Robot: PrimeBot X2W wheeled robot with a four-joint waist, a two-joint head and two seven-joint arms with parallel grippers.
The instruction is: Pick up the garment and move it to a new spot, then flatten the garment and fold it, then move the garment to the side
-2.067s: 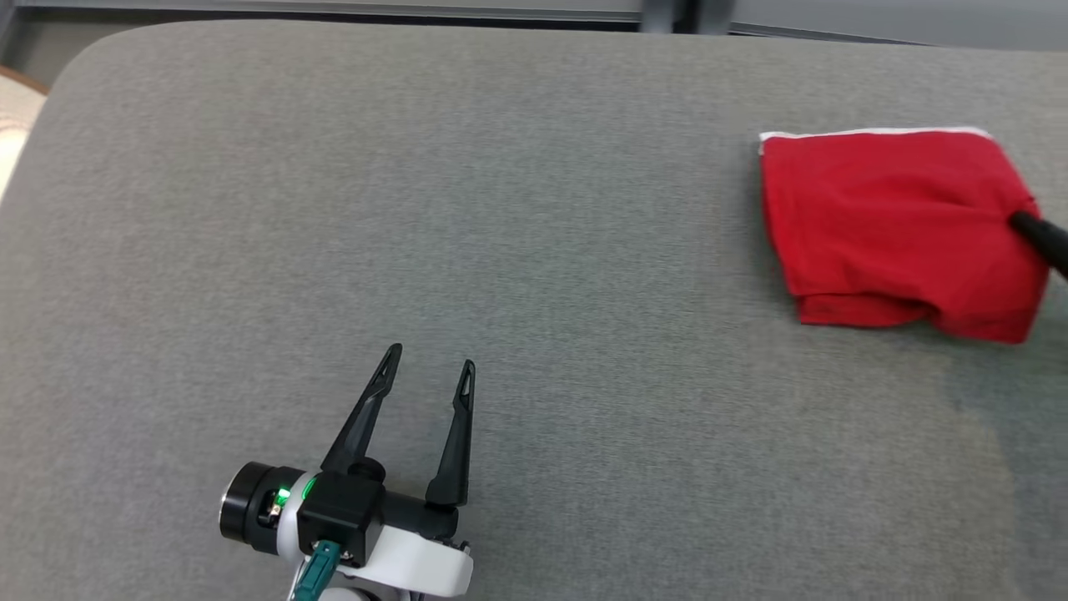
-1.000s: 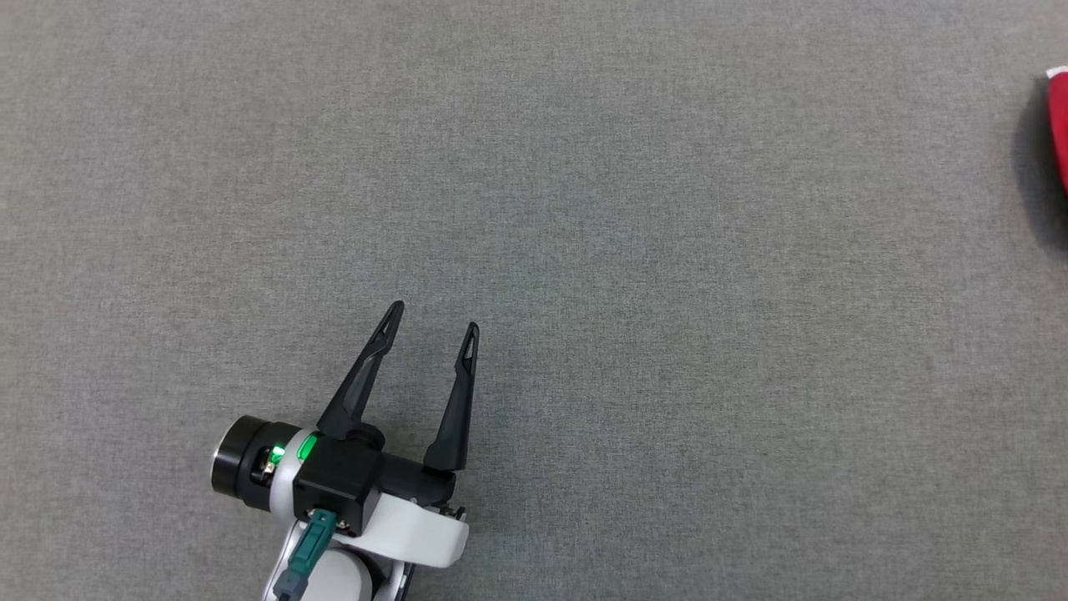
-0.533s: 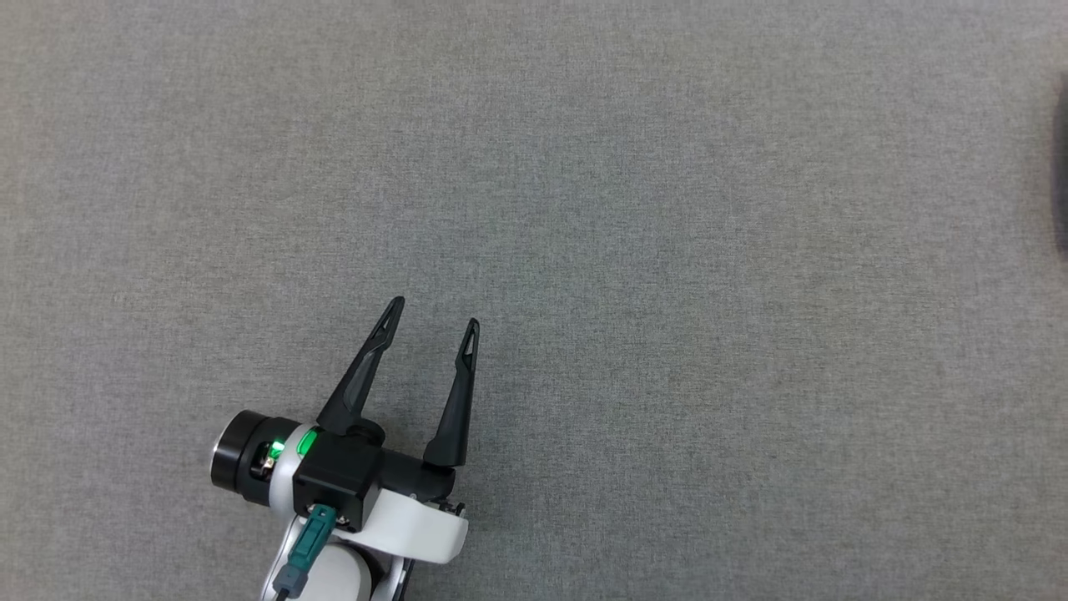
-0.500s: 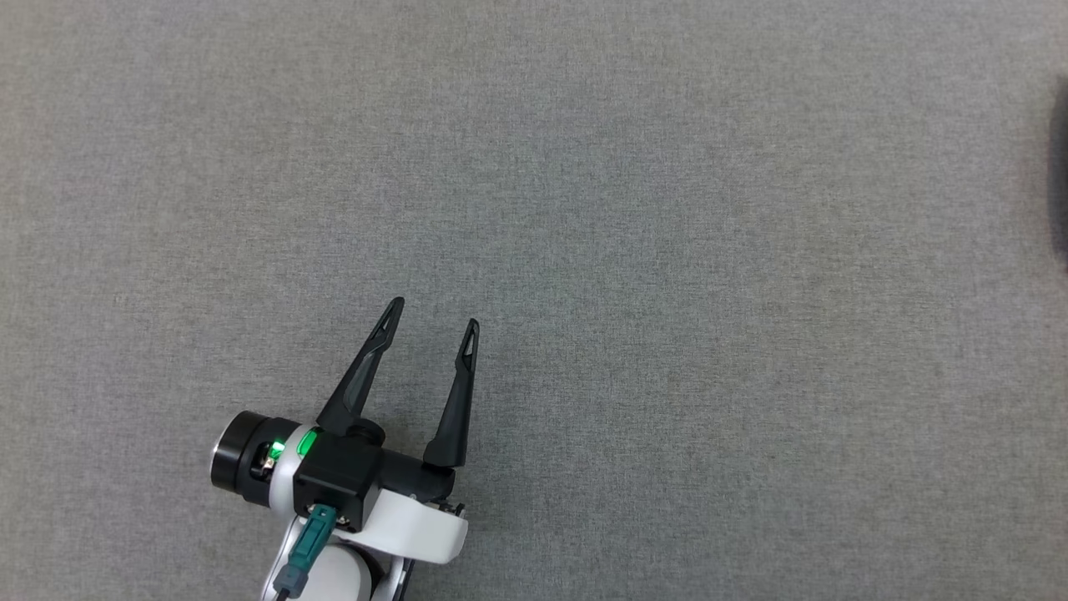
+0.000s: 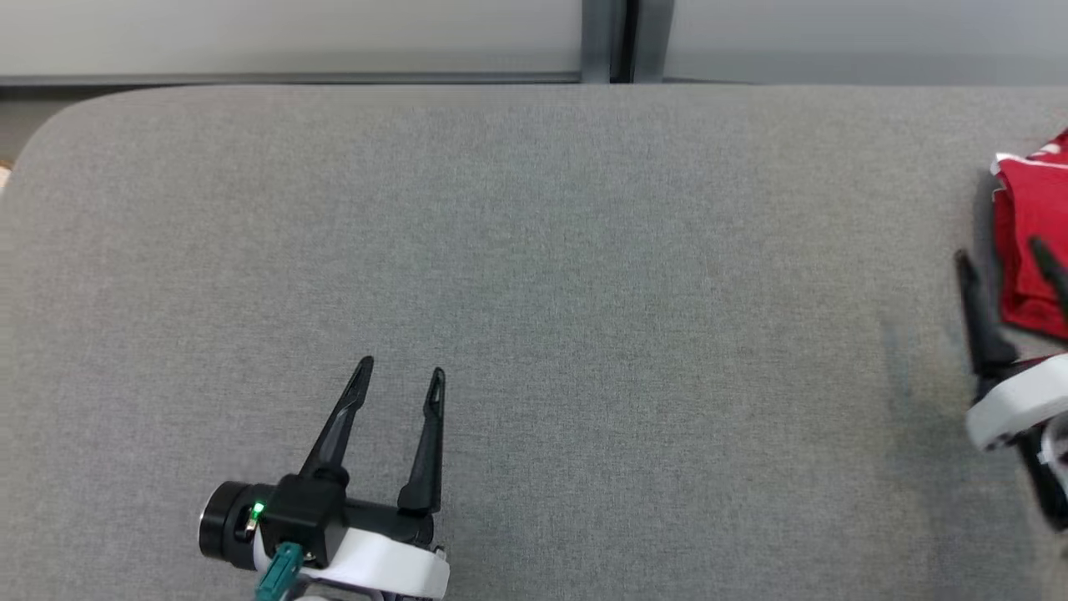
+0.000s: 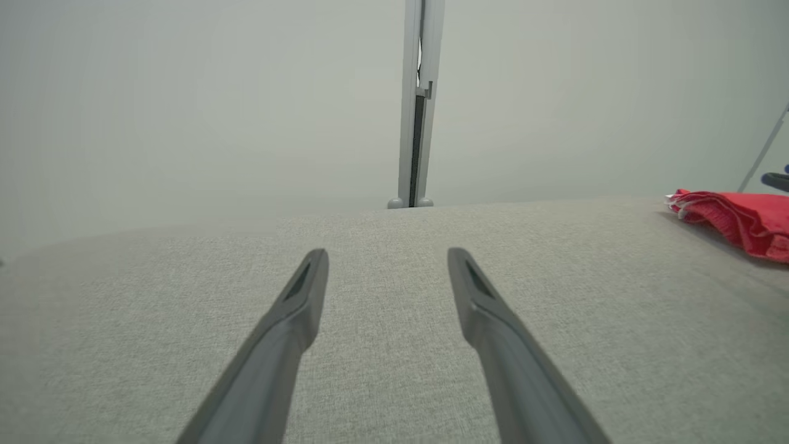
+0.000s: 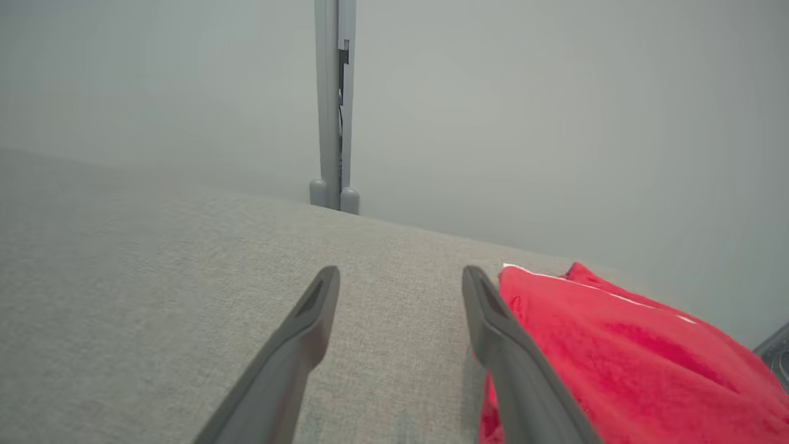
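Left gripper [image 5: 400, 367] low at the left of the head view, two long dark fingers spread wide with nothing between them, pointing away from the robot over bare cloth. Broad grey fabric-covered table [image 5: 584, 250] running right across, far edge straight under a pale wall panel [image 5: 292, 37], far left corner rounded, plenty of bare room between the two arms. Right gripper [image 5: 999, 249] at the right edge, likewise wide apart: one finger over bare grey just left of the folded red garment with white trim [image 5: 1020, 275], the other over the red cloth, gripping nothing; contact with the cloth impossible to tell. Garment lying on the table hard against the right edge of the view, partly cut off. Grey upright post [image 5: 605, 37] dividing the wall panels behind the far edge. From the left wrist: left gripper [image 6: 387, 253] wide, held low and nearly level over the table [image 6: 123, 320], open surface ahead up to the far edge and the post [image 6: 416, 105]; garment [image 6: 733, 219] well off to the right, only bare cloth between. From the right wrist: right gripper [image 7: 400, 271] wide, bare table [image 7: 123, 277] between and left of the fingers, right-hand finger lying along the near edge of the garment [image 7: 616, 351], red cloth across the lower right, white trim on its far edge, post [image 7: 333, 105] beyond the table's far edge.
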